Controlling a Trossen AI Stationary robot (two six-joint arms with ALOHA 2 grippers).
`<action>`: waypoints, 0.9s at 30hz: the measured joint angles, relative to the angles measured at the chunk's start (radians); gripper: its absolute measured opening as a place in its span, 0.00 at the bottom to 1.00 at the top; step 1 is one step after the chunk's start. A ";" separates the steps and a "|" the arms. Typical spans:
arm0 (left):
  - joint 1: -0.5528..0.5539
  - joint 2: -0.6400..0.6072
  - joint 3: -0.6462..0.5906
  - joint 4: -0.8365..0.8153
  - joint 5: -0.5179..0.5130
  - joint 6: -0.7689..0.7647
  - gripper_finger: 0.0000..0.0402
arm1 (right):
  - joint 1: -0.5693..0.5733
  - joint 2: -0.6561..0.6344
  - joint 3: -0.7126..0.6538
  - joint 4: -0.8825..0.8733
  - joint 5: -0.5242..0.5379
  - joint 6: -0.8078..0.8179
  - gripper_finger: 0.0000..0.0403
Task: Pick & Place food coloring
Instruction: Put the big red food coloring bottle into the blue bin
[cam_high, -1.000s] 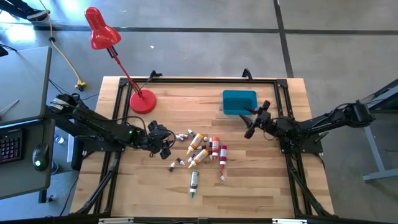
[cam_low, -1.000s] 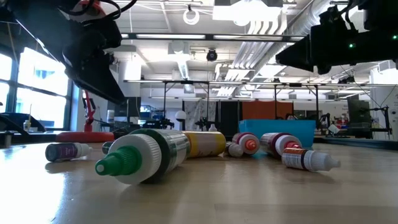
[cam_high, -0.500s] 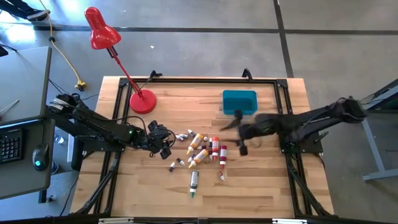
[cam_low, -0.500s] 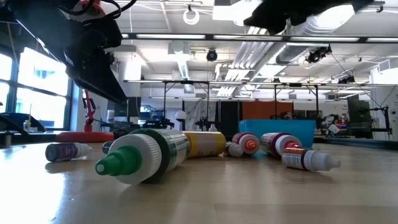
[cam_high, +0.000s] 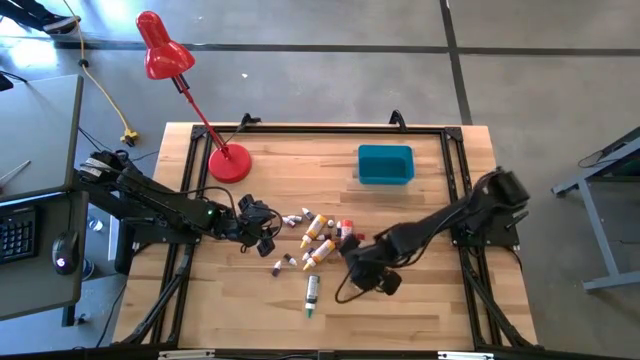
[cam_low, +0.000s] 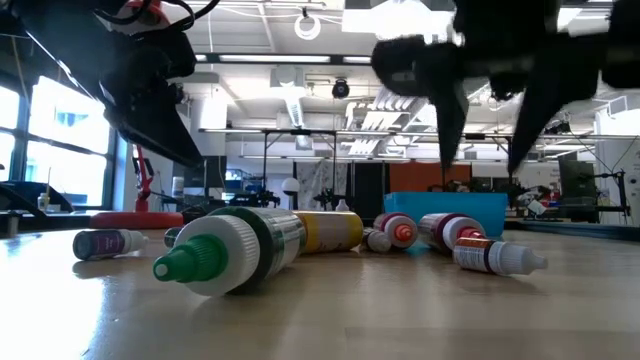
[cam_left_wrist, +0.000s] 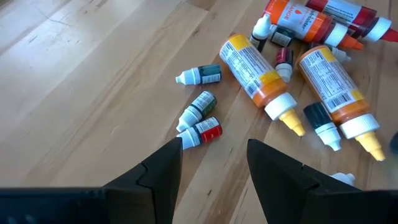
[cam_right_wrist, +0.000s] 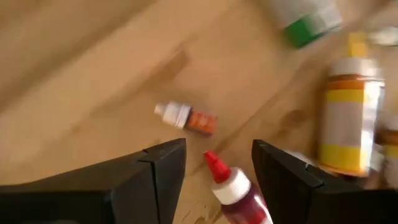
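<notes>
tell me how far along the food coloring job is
Done: nothing visible; the blue bin looks empty. In hand: the open right gripper hovers over the food coloring bottles, holding none; the left gripper waits open beside them. Left: every bottle, all lying on the table.

The food coloring lay scattered on its sides mid-table: orange-yellow bottles, red ones, a green-tipped tube nearest the front edge, and tiny pale-capped vials among them.

right claw now from blue bin down over food coloring
</notes>
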 joint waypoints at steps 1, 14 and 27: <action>0.000 0.000 0.000 0.000 0.000 -0.001 0.44 | 0.001 0.021 0.006 -0.012 0.012 -0.034 0.44; 0.000 0.000 0.000 0.000 0.003 -0.001 0.44 | -0.066 0.103 0.014 -0.087 0.080 -0.198 0.43; 0.000 0.000 0.000 -0.003 0.027 0.002 0.44 | -0.129 0.166 0.018 -0.138 0.120 -0.473 0.43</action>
